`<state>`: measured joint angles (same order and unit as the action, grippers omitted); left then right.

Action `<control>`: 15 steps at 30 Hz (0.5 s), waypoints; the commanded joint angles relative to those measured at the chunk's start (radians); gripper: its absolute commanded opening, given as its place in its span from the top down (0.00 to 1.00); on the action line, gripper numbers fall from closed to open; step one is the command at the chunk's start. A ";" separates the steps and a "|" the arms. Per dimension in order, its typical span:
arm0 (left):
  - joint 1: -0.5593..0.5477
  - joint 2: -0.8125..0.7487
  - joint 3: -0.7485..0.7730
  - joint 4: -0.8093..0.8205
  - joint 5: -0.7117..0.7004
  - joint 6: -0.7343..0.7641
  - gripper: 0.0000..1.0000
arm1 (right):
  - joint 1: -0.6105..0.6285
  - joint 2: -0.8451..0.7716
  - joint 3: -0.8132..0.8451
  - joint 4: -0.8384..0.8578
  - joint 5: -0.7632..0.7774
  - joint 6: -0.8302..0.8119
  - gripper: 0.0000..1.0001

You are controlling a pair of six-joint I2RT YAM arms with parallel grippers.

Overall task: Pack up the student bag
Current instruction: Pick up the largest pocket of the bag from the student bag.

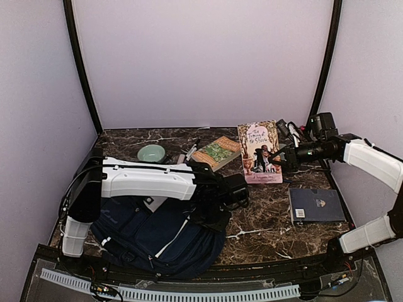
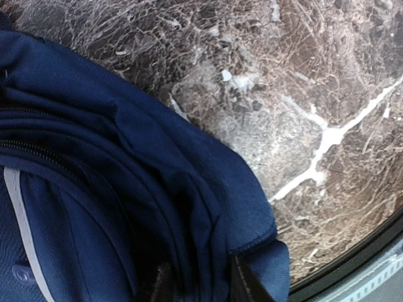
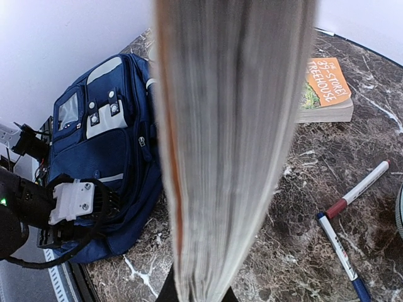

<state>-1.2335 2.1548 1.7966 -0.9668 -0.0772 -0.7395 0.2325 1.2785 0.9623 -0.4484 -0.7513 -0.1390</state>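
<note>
The student bag [image 1: 157, 233] lies on the tabletop [image 1: 264, 226], with its rim fabric pinched in the left gripper [image 2: 201, 286]. Beyond the bag, the right gripper [image 3: 198, 290] clamps a pink book [image 1: 259, 151] upright. It would be best to lift the rim wide first, then feed the book in edge-first. Another book [image 3: 327, 88] beyond the bag reads "The 39-Storey Treehouse".

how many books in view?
3. Pink book held in the right pincer; green book flat just left of it; dark blue book flat near the right arm's base. Others may hide under the left arm.
</note>
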 commanded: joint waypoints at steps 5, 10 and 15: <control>0.006 0.018 0.052 -0.082 -0.054 0.009 0.96 | -0.004 -0.008 0.004 0.036 -0.022 0.002 1.00; 0.006 -0.019 0.159 -0.197 -0.163 0.034 1.00 | -0.004 -0.004 0.037 -0.005 -0.024 -0.026 1.00; 0.006 -0.133 0.170 -0.231 -0.259 0.047 1.00 | -0.004 -0.002 0.081 -0.087 -0.023 -0.067 1.00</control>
<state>-1.2331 2.1628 1.9327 -1.1210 -0.2123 -0.7116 0.2325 1.2793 0.9825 -0.4896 -0.7513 -0.1638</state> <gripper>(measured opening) 0.064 0.037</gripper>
